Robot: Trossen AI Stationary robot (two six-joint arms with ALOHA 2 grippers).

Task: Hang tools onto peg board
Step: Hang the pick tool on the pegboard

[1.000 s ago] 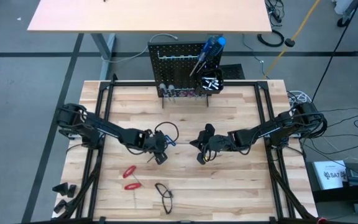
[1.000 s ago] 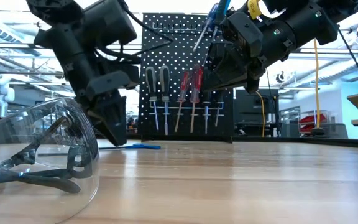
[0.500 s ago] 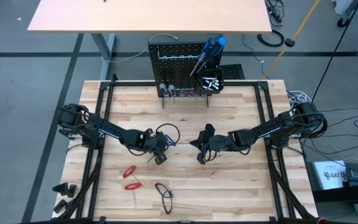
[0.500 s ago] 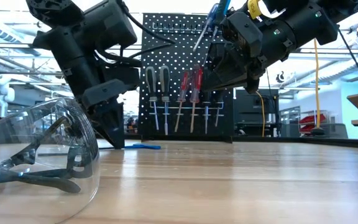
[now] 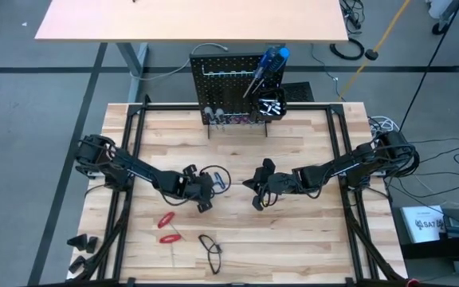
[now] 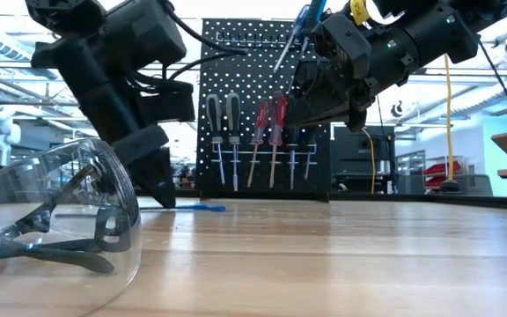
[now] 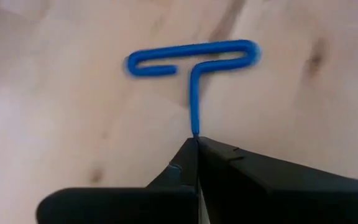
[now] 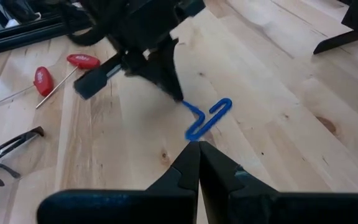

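No legible writing on the bench. Left end effector [image 7: 196,142] clamped on thin shaft of blue T-handle key [image 7: 191,65], lying on pale wood-plank bench [image 5: 309,239]. Right end effector [image 8: 197,147] closed, empty, near key. Black perforated peg board [image 6: 236,106] at far bench edge, screwdrivers [image 6: 271,123] hung.

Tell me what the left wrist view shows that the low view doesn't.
Only the left wrist view shows the blue T-handle tool's full shape, with the left claw shut on its shaft. Only the low view shows the peg board with screwdrivers hanging, the safety glasses and the right claw held above the table. Both show the blue tool and the wooden table.
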